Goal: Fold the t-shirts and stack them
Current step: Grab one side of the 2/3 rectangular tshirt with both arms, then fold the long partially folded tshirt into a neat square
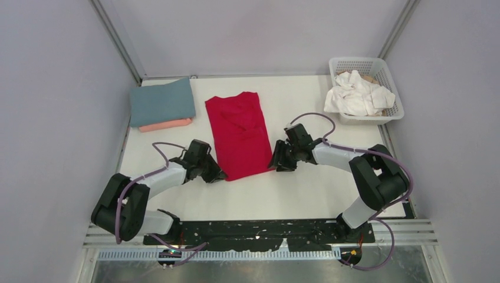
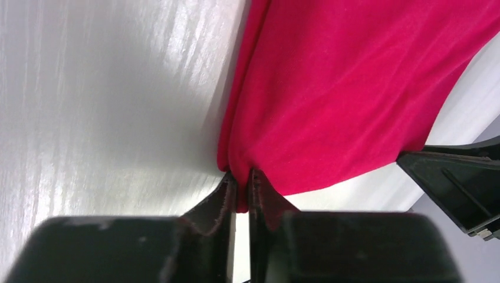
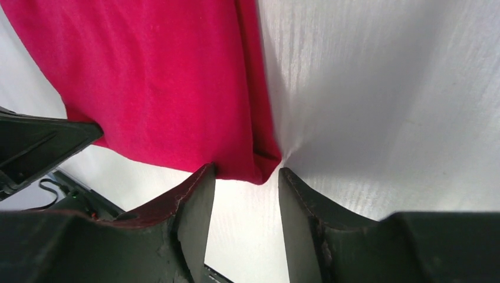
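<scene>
We see the red t-shirt [image 1: 239, 135] lying lengthwise in the middle of the table [image 1: 306, 194]. Our left gripper [image 2: 240, 183] pinches its near-left corner. Our right gripper [image 3: 244, 177] stands spread, the near-right corner just between its fingertips.

white table [image 1: 306, 194] with a faint streaky sheen, white plastic lattice basket [image 1: 361, 59] sitting on the table's far right corner, plain grey walls [image 1: 53, 88] boxing the table in, black mounting plate [image 1: 259, 231] along the table's near edge, ribbed metal rail [image 1: 265, 255] just past that
</scene>
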### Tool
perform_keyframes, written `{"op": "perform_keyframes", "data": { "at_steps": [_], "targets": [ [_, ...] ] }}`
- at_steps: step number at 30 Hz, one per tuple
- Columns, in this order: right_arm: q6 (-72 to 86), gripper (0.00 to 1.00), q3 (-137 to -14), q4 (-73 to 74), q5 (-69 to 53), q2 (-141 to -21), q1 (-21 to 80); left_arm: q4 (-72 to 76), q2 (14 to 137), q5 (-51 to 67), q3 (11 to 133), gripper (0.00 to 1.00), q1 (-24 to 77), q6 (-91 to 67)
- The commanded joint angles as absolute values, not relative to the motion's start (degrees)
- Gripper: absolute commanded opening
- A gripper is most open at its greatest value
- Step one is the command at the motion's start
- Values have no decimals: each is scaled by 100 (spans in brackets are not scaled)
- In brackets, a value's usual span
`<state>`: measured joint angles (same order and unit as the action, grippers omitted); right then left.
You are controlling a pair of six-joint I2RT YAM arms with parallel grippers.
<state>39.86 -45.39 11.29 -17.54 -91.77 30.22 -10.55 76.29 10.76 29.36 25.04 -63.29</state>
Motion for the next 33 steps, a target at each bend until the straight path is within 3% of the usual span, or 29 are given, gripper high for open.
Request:
{"op": "perform_keyframes", "data": {
  "at_steps": [1, 4, 5, 7, 11, 17, 20, 24, 33],
  "targets": [
    [4092, 46, -4534, 1105, -1583, -9515, 3085, -1238, 8018, 836, 2947, 1, 2522, -6183],
    [4081, 24, -4563, 1112, -1588, -9572, 3112, -1255, 8028, 899, 2923, 0, 2522, -6154],
    [4062, 11, -4536, 1124, -1496, -9516, 3133, -1264, 7971, 897, 2886, 0, 2522, -6145],
    [3955, 6, -4428, 1021, -1498, -9368, 3145, -1291, 7773, 916, 2791, 0, 2535, -6088],
    [3737, 5, -4008, 1030, -1778, -8613, 3257, -1707, 6961, 888, 2590, 0, 2882, -6115],
    [3472, 5, -3315, 2180, -2441, -6694, 3364, -3607, 5222, 408, 2684, 0, 3901, -6332],
    [3260, 5, -3390, 3424, -2760, -5959, 3408, -4154, 4232, 580, 2714, 0, 4221, -6625],
    [3136, 5, -3777, 3920, -3533, -5200, 3414, -4208, 3225, 966, 2777, 0, 4403, -6929],
    [2780, 5, -5303, 3553, -3328, -5854, 2938, -4223, 4012, 553, 4191, 0, 3900, -5833]
  ]
}}
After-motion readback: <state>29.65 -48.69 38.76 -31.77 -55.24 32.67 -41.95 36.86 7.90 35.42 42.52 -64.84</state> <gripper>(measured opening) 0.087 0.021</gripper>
